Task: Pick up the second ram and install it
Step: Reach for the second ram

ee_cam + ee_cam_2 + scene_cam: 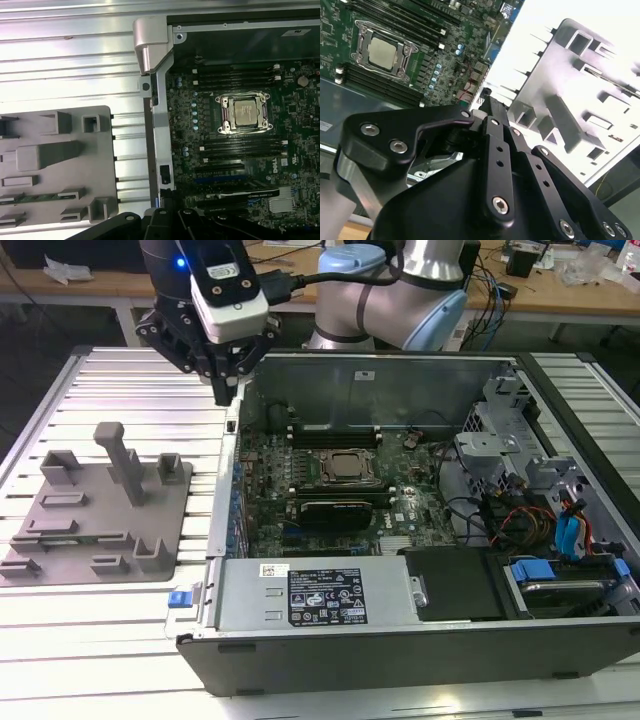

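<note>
Hovering my black two-finger gripper [223, 390] over the seam between the grey plastic fixture plate [100, 525] and the open computer case's metal side wall [222, 500], I read its fingers [494, 140] as pressed together with nothing pinched. The second ram, a thin green circuit-board stick [35, 198], stands on its long edge between two fixture holders, probably so it sits squarely for a clean grab. It is well apart from the fingertips, off to the exterior view's left.
</note>
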